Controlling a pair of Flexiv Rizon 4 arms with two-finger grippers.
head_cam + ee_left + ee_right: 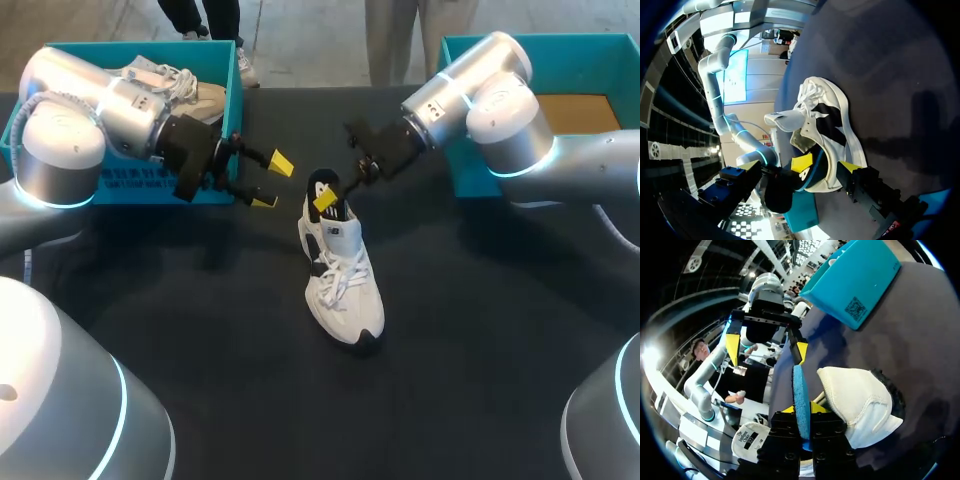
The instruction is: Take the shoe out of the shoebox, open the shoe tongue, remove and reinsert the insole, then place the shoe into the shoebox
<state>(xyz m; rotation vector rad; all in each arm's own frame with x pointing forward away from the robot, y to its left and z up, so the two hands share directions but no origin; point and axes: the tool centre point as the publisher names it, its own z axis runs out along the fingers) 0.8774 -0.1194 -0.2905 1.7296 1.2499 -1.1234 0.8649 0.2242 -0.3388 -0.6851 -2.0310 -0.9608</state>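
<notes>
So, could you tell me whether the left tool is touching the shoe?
Apart: the head view shows bare table between the left tool and the shoe.

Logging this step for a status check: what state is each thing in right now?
left gripper: open, holding nothing.
right gripper: shut on the insole.
insole: partly out of the shoe.
shoe: on the table, tongue raised.
left shoebox: open, second shoe inside.
right shoebox: open, no shoe visible.

There are two shoes: one white shoe (pixel 342 280) and one tan shoe (pixel 200 98). There are two boxes, the left box (pixel 210 44) and the right box (pixel 600 40) (both are blue-green). There is one insole (pixel 800 395). There are two grippers, the left gripper (pixel 272 182) and the right gripper (pixel 804 410), with two yellow tips each.
</notes>
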